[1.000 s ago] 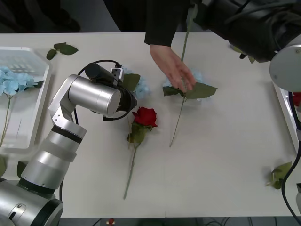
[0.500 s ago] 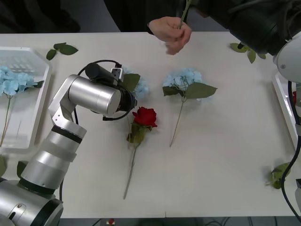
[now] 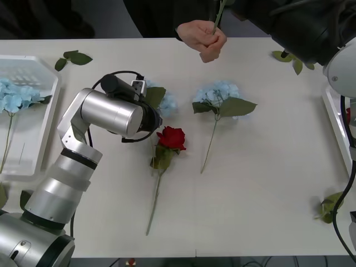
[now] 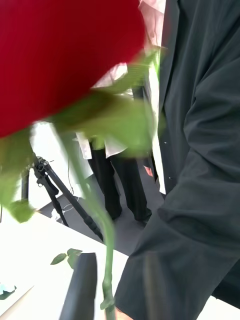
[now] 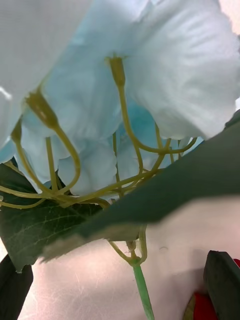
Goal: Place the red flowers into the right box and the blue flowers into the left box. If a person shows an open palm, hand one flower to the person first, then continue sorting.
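A wide white table (image 3: 267, 183) spreads before the robot, and the room beyond its far edge is dim; the right wrist view looks past it to a tripod (image 4: 55, 192) on a dark floor. The left arm (image 3: 105, 114) bends across the table's left half, its gripper (image 5: 120, 285) low over a pale-blue hydrangea (image 3: 161, 100) with one black finger on each side of the cluster and not closed on it. The left box (image 3: 41, 150) lies at the table's left edge with a blue flower (image 3: 14, 97) inside. The right arm (image 3: 311, 28) reaches over the far right corner, its gripper (image 4: 117, 290) up by a red rose (image 4: 55, 55); I cannot tell whether its fingers pinch the stem. A strip of the right box (image 3: 338, 130) runs along the right edge. A second hydrangea (image 3: 219, 97) lies mid-table, its stem running toward the robot, and another red rose (image 3: 171, 137) lies just to its left, stem also trailing toward the robot. The person's hand (image 3: 204, 39), out of a black sleeve, is clenched around the thin green stem (image 3: 218, 16) at the far edge. Small loose leaf sprigs (image 3: 72, 58) lie scattered near the corners.
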Action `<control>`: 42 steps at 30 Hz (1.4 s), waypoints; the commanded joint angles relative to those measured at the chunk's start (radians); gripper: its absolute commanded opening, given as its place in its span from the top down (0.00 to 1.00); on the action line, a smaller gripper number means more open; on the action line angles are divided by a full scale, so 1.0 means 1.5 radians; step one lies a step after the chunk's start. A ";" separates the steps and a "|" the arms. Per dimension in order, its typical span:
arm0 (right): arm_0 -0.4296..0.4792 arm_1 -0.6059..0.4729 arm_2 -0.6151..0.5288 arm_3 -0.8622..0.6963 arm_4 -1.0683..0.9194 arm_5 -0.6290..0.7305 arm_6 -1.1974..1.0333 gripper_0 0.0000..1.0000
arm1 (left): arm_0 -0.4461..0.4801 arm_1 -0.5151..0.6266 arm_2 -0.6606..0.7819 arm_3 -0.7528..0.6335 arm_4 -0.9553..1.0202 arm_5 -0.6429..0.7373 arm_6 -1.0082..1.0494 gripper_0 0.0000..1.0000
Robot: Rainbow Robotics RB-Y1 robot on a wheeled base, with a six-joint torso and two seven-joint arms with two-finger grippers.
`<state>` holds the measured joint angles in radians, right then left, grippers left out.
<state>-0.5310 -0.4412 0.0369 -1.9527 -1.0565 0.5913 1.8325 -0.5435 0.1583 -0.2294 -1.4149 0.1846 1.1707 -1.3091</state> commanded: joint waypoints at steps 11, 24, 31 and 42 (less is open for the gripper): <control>-0.002 -0.013 -0.001 -0.015 -0.001 -0.007 0.024 0.00 | -0.018 0.013 0.007 -0.014 0.006 -0.002 0.000 0.00; 0.019 -0.019 0.004 -0.010 -0.001 -0.003 0.023 0.00 | -0.018 0.013 0.008 -0.014 0.007 -0.003 -0.001 0.00; 0.057 -0.093 -0.005 -0.050 -0.058 0.033 0.016 0.00 | -0.018 0.013 0.007 -0.014 0.007 -0.003 -0.001 0.00; 0.167 -0.235 -0.020 -0.064 -0.140 0.211 -0.120 0.00 | -0.018 0.013 0.007 -0.012 0.010 0.000 -0.001 0.00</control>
<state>-0.2819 -0.7475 0.0192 -2.0124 -1.2699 0.8544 1.7824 -0.5435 0.1587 -0.2294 -1.4149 0.1877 1.1707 -1.3092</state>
